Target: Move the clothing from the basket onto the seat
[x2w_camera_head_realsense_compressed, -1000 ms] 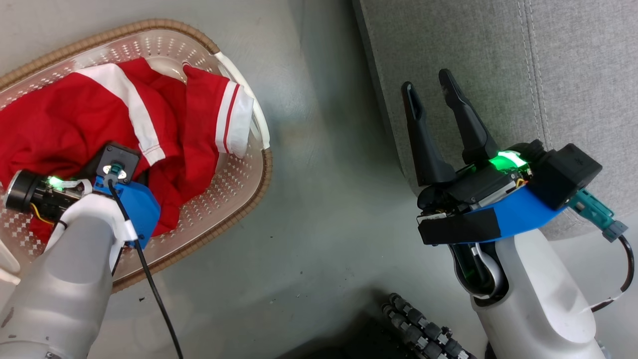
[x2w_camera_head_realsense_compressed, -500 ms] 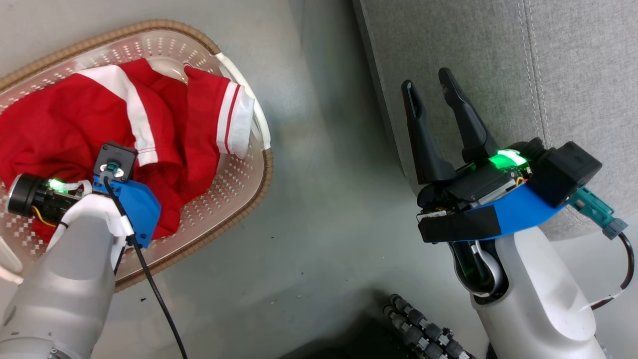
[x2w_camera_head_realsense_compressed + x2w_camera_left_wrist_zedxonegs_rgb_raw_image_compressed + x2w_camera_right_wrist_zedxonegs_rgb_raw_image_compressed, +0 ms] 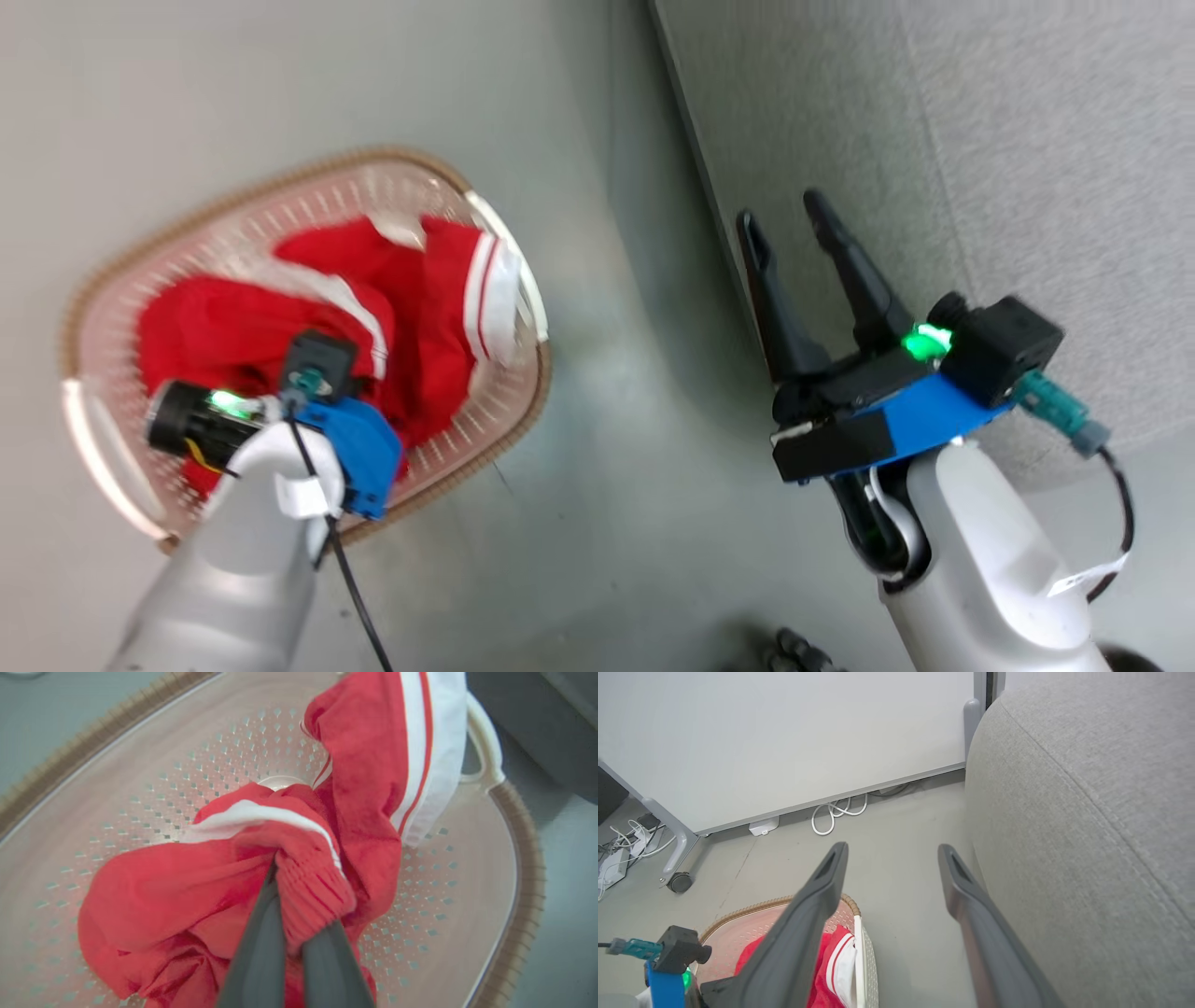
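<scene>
The clothing (image 3: pixel 187 886) is bright red fabric with white stripes, bunched inside the oval perforated basket (image 3: pixel 140 788) on the floor. My left gripper (image 3: pixel 287 914) is shut on a ribbed red fold of it, and the fabric hangs from the fingers above the basket bottom. One white-trimmed end drapes toward the basket's handle (image 3: pixel 486 751). In the head view the left wrist covers the fingers over the clothing (image 3: pixel 215 327) and basket (image 3: pixel 233 196). My right gripper (image 3: pixel 780 210) stands open and empty at the edge of the grey seat (image 3: pixel 934 140), with the same gripper (image 3: pixel 892 848) beside the seat (image 3: pixel 1087 812).
Grey floor lies between the basket (image 3: pixel 756 910) and the seat. A white board on a wheeled leg (image 3: pixel 679 882) stands behind, with white cables (image 3: pixel 836 812) along its base. A black ribbed part (image 3: pixel 794 653) sits near the bottom edge of the head view.
My left gripper has closed on the red clothing and drawn it into a bunch. The head camera has shifted, so the basket looks smaller and lower. The right gripper stays open.
</scene>
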